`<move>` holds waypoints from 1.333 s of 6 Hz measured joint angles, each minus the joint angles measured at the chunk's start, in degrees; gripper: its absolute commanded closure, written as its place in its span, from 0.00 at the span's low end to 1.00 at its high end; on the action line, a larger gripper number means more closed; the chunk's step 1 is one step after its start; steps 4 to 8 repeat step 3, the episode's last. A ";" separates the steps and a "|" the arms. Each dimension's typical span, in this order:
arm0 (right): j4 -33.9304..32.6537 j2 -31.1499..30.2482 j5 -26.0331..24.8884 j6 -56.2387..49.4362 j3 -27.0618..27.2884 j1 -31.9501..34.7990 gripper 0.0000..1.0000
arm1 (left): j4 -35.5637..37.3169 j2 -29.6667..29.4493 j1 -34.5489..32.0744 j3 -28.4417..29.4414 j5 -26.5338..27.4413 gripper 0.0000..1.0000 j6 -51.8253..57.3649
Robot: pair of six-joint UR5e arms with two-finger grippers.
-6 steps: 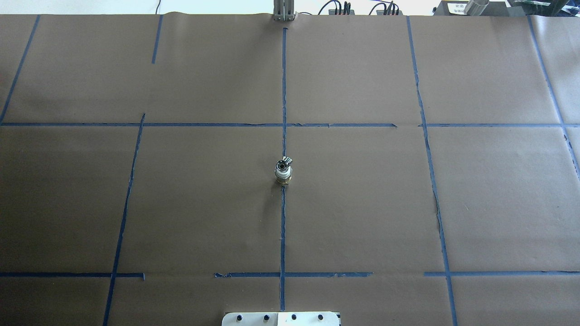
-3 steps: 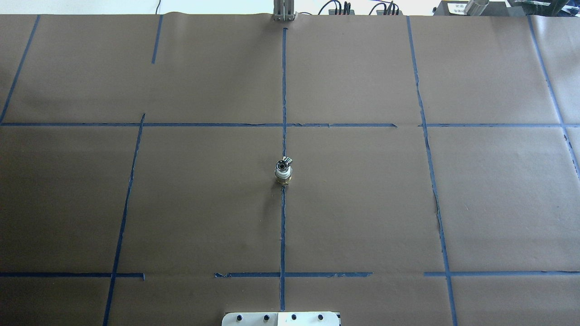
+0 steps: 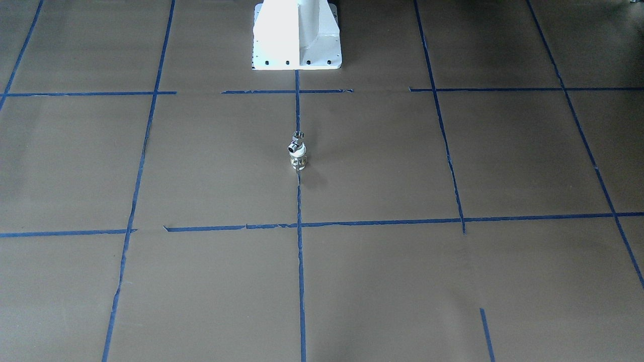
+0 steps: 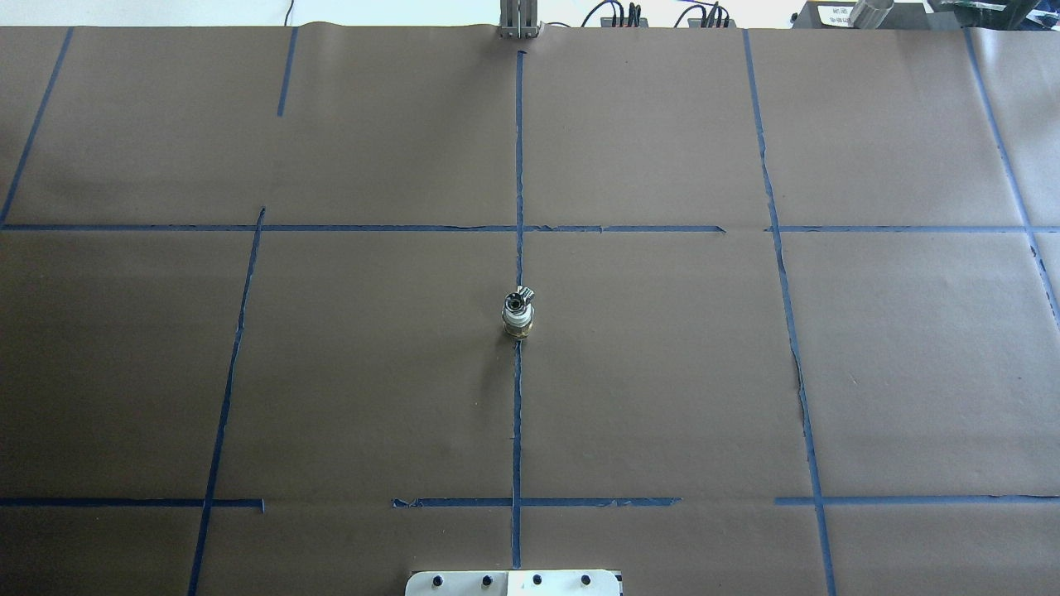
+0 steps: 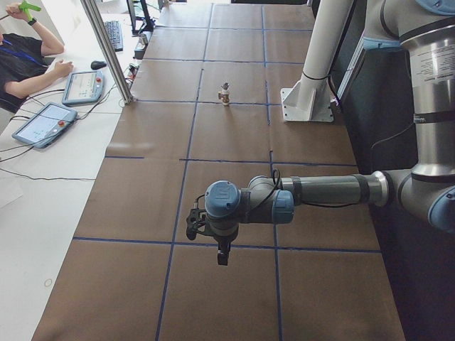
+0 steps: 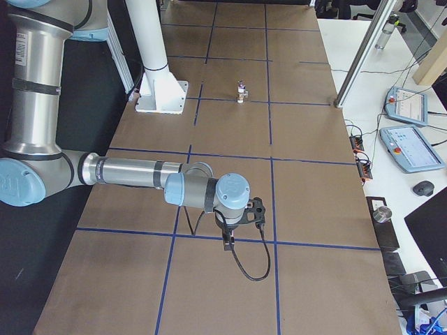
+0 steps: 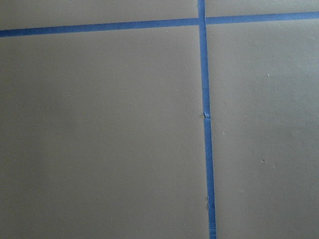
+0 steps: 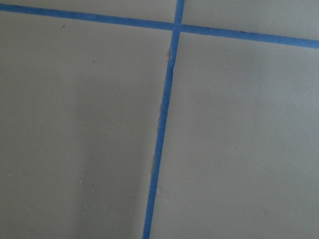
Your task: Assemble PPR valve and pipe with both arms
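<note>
1. Brown paper covers the worktop (image 4: 662, 372), gridded with blue tape (image 4: 517, 414).
2. The valve (image 4: 518, 313) stands upright on the centre tape line, near the white pedestal (image 3: 297, 35).
3. The left pincer (image 5: 222, 257) and right pincer (image 6: 228, 243) hang above opposite worktop ends, well apart from the valve; both hold nothing, though their opening I cannot tell.
4. A person (image 5: 21, 57) sits beside 2 tablets (image 5: 43, 122).
5. A far-edge label (image 4: 832, 12) is too small to read.

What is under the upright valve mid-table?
The valve stands on brown paper, on a blue tape line that shows on both sides of it. The stretch beneath its base is covered.
</note>
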 measured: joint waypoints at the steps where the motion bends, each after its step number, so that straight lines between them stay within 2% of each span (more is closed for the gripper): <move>1: 0.00 0.00 0.02 0.00 -0.03 -0.03 0.00 | 0.00 0.00 0.05 -0.11 0.00 0.00 -0.02; 8: -0.02 0.00 0.03 0.00 -0.09 -0.14 0.00 | -0.04 0.01 0.09 -0.30 0.00 0.00 -0.04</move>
